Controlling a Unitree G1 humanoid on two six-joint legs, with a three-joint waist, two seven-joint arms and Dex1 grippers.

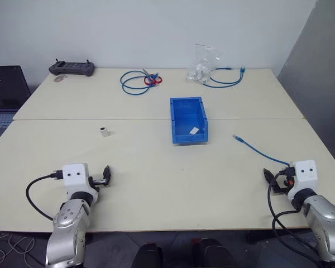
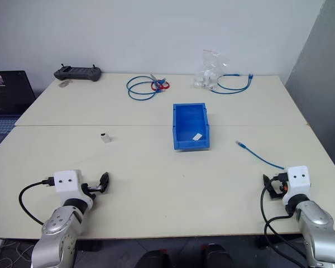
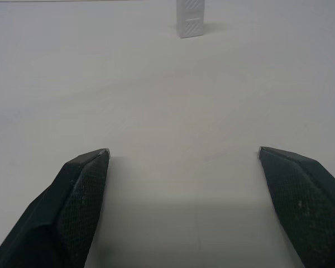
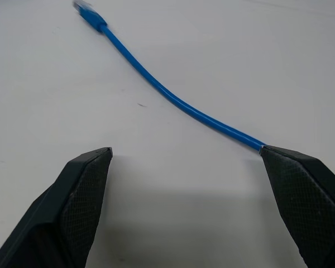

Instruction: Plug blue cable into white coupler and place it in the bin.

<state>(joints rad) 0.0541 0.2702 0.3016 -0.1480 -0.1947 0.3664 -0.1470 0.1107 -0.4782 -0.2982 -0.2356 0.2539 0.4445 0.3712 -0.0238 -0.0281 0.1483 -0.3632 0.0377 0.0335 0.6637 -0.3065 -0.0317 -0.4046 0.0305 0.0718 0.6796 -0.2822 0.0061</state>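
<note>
One blue cable (image 4: 173, 97) lies ahead of right claw (image 4: 184, 162).

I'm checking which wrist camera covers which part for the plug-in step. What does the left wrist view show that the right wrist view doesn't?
Left wrist view alone: the white coupler, standing on the table ahead of the left gripper, apart from its fingers.

Right wrist view alone: the blue cable, lying on the table, its plug end far from the right gripper and its near stretch running behind one finger; contact cannot be told.

Both: two black fingers spread wide with nothing between them, over the bare pale table.
</note>
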